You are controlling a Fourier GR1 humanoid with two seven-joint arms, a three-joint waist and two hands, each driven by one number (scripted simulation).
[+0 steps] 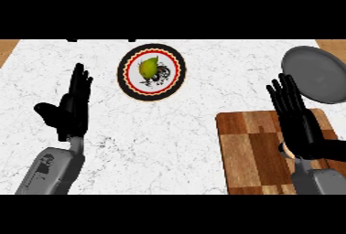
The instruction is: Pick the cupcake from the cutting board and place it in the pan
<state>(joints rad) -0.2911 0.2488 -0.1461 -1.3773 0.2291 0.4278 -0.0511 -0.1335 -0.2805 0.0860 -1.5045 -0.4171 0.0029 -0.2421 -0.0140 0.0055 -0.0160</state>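
Note:
A wooden cutting board lies at the lower right of the white marble counter. My right hand hovers over it, open, fingers straight and pointing away. A small pale piece of the cupcake shows just left of that hand's wrist; the rest is hidden behind the hand. The grey pan sits at the upper right, just beyond the board and the right fingertips. My left hand is open at the left, fingers up, resting above the counter.
A round plate with a black, red and yellow rim stands at the top centre, holding a green pear-like fruit. Wooden floor shows past the counter's upper corners.

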